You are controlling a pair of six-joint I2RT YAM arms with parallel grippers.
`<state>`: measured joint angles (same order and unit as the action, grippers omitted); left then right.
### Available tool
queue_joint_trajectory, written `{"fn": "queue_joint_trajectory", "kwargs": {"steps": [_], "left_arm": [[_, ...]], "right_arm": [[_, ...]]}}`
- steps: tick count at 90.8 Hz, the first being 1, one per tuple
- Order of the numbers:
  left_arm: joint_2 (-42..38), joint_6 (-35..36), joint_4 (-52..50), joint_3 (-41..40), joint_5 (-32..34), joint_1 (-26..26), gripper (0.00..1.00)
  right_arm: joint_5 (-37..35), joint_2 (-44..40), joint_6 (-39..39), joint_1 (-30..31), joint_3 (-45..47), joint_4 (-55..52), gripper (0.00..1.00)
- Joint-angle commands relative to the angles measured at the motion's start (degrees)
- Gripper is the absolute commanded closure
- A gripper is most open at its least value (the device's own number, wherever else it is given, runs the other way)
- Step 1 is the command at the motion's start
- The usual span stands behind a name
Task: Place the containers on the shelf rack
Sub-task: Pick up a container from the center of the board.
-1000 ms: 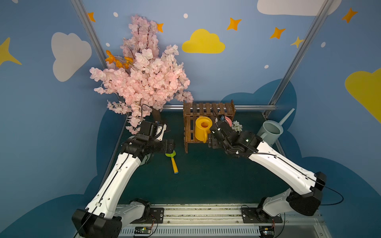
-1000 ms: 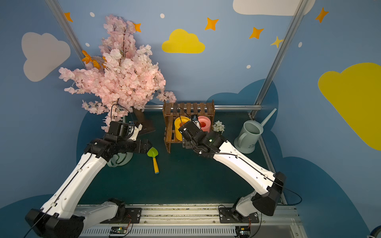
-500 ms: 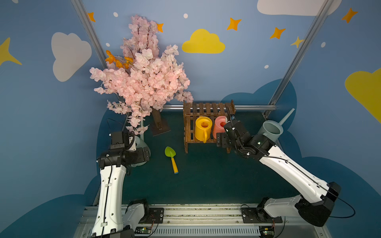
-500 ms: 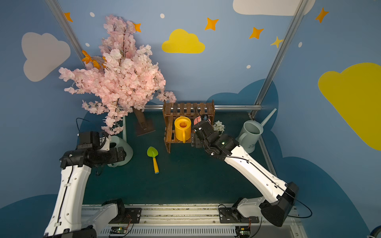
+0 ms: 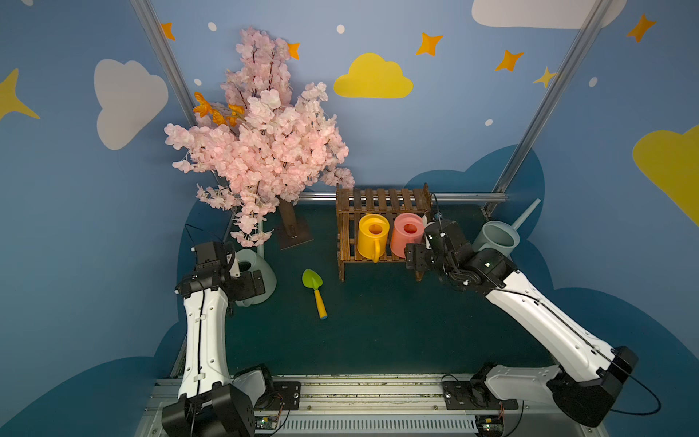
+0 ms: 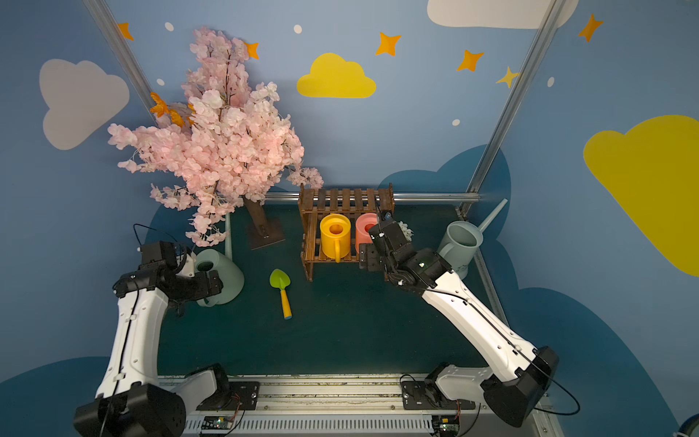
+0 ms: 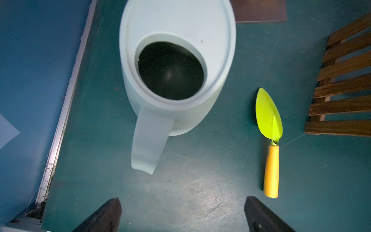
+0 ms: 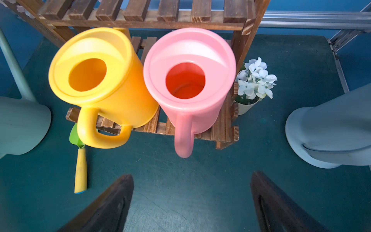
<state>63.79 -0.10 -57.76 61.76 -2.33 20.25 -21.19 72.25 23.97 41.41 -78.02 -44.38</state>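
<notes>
Two cans are up on the rack (image 5: 382, 196): the yellow can (image 5: 372, 234) on the left and the pink can (image 5: 406, 234) on the right, side by side on the lower step, both handles pointing to the near side. The right claw (image 8: 190, 204) hangs just off the near right end of that step, in line with the pink handle. Its fingers are spread wide, nothing between them but floor.

Over on the left, the green can (image 7: 176, 40) stands upright on the floor by the left wall, under the pink tree (image 5: 261, 143). The left claw (image 7: 182, 217) hovers at its near side, spread wide and empty, with the can's handle reaching toward it and not touching.

The grey can (image 5: 495, 242) stands on the floor at the far right, to the right of the rack. A small flower pot (image 8: 255, 80) sits between them, just beside the rack's right leg. The toy shovel (image 5: 314, 291) lies flat on the floor between the green can and the rack, blade at the far end.
</notes>
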Motion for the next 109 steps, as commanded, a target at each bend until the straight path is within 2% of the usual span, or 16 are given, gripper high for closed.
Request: {"fn": "queue_joint_trajectory", "kwargs": {"steps": [1,24,38,47,54,63,82,109], "left_arm": [[0.13,1.89,5.75,-1.19,1.86,0.29,0.00],[3.09,4.58,15.48,-7.00,1.27,0.27,0.00],[2.03,4.39,24.25,-11.79,-5.19,0.25,0.01],[1.44,2.33,28.15,-12.73,-7.35,0.00,0.06],[1.47,1.15,29.65,-12.76,-7.43,-0.52,0.13],[2.40,0.05,30.29,-12.55,-7.06,-1.96,0.17],[2.30,-3.55,30.25,-13.58,1.45,-7.78,0.17],[-2.81,-13.70,34.25,-22.24,10.35,-13.90,0.18]], "right_arm": [[0.99,-2.16,-0.57,-0.79,1.29,1.29,0.08],[4.49,-3.42,-0.42,-1.94,3.34,2.76,0.08],[4.85,-4.47,0.29,-2.12,4.42,3.17,0.08],[4.84,-5.32,0.92,-2.25,5.48,3.61,0.08],[4.99,-5.66,1.29,-2.37,6.33,4.29,0.08],[5.30,-5.72,1.58,-2.47,6.96,4.73,0.08],[5.89,-5.62,2.14,-2.47,7.25,4.92,0.08],[6.24,-6.52,1.92,-2.57,8.14,4.83,0.08]]}}
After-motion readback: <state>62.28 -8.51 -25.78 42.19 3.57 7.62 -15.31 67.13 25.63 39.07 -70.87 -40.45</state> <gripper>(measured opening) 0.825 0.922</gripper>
